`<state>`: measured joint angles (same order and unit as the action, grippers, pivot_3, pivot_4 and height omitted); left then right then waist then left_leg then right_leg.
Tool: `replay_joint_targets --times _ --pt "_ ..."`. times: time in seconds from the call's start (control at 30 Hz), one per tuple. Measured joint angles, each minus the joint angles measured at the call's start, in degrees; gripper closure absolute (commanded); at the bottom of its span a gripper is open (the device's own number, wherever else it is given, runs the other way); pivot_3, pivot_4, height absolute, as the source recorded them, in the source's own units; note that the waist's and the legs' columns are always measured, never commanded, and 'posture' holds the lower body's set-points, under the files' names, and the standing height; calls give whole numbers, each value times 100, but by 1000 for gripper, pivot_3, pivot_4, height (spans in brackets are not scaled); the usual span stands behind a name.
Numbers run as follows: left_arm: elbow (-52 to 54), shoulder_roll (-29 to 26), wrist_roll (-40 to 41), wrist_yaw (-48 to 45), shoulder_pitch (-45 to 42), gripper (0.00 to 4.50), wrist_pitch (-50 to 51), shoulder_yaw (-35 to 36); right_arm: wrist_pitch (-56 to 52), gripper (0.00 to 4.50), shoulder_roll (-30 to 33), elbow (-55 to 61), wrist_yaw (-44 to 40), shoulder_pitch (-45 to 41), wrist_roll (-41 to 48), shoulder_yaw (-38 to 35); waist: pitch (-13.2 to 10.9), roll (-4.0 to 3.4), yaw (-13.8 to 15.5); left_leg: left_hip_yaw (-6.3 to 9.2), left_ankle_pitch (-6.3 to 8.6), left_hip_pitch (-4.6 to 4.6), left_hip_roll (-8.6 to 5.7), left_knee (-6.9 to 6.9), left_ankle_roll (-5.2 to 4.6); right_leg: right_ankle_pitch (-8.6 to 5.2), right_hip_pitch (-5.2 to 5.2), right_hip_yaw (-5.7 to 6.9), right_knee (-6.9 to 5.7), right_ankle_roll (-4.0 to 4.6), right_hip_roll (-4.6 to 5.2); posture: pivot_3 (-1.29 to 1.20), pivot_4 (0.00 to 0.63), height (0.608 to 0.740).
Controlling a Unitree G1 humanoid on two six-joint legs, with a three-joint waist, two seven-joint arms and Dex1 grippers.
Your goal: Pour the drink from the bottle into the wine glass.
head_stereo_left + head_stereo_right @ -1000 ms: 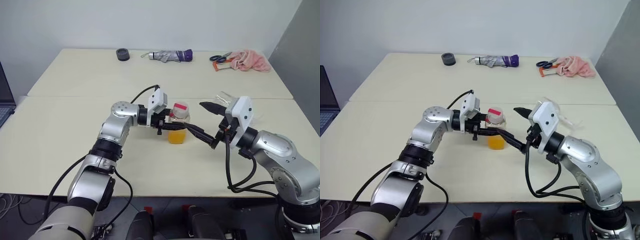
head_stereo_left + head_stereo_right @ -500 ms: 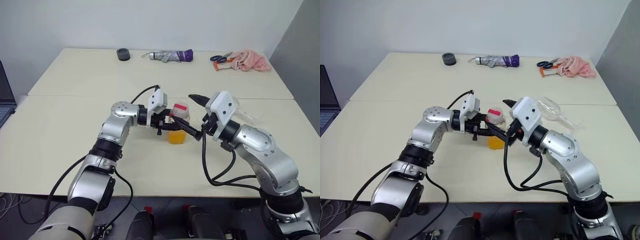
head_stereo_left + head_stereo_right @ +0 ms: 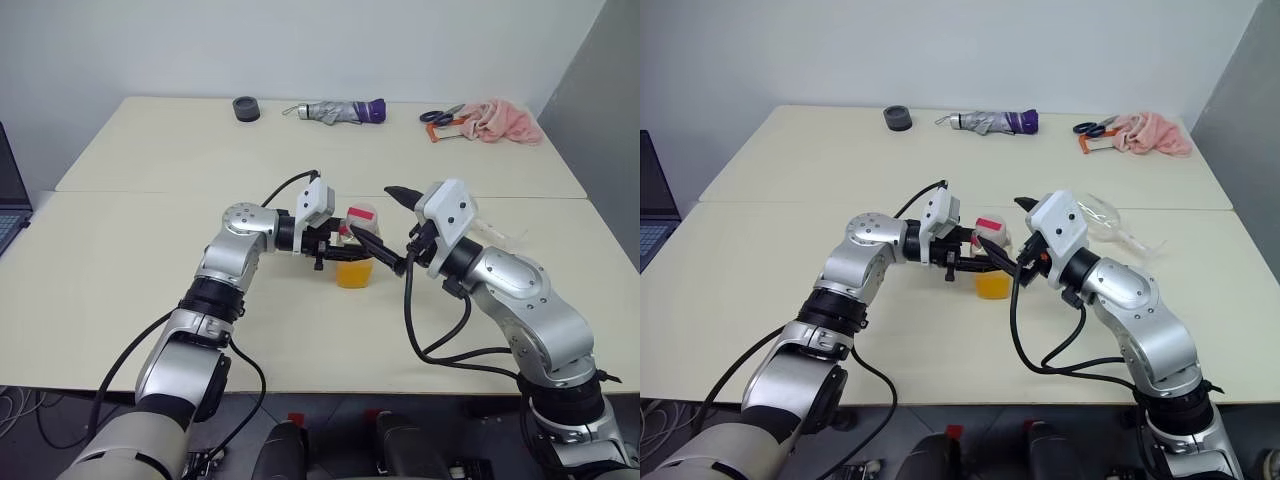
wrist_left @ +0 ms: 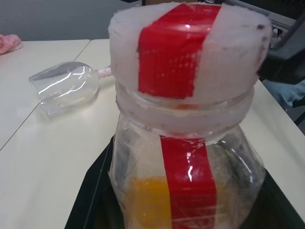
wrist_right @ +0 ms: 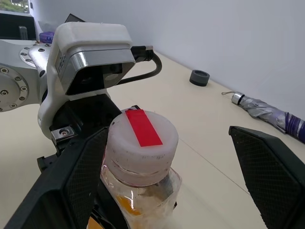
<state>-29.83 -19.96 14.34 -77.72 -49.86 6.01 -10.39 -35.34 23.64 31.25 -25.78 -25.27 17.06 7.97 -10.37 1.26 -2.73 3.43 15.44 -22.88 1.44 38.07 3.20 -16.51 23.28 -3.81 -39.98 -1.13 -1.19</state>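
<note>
Your left tool (image 3: 335,250) is clamped on the bottle (image 3: 356,252), upright mid-surface (image 3: 150,290), orange drink (image 3: 354,273) low inside. Your right tool (image 5: 167,181) gapes wide around its cap (image 5: 141,138). The wine glass (image 4: 66,89) lies tipped over toward the right edge.

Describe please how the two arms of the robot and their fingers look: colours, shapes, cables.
Both arms are built of rounded silver-grey metallic segments joined by black rings. Each wrist carries a boxy white camera housing, with a loose black cable looping alongside. The left gripper and right gripper each have two black fingers, flat and tapering, with a fine textured grid on their inner faces.
</note>
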Motion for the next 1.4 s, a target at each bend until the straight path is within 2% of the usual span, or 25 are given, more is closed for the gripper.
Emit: replay_joint_targets --times 0.8,1.03,1.23,1.4 --pt "0 -8 0 -32 0 2701 4 1 -280 191 65 187 -45 163 467 -289 0 0 0 0 0 0 0 0 0 0 0 0 0 0 0 0 150 740" --pt "0 -7 0 -33 1 2701 4 1 -431 191 75 345 -183 168 951 -508 0 0 1 0 0 0 0 0 0 0 0 0 0 0 0 0 150 740" --pt "0 -7 4 -33 1 2701 4 5 -671 191 432 464 -540 205 1529 -789 0 0 2 0 0 0 -1 0 0 0 0 0 0 0 0 0 150 740" --pt "1 -1 6 -37 1 2701 7 5 -756 191 479 275 -637 16 1588 -728 0 0 -14 -1 0 2 0 0 0 0 0 -1 -1 0 -2 0 150 740"
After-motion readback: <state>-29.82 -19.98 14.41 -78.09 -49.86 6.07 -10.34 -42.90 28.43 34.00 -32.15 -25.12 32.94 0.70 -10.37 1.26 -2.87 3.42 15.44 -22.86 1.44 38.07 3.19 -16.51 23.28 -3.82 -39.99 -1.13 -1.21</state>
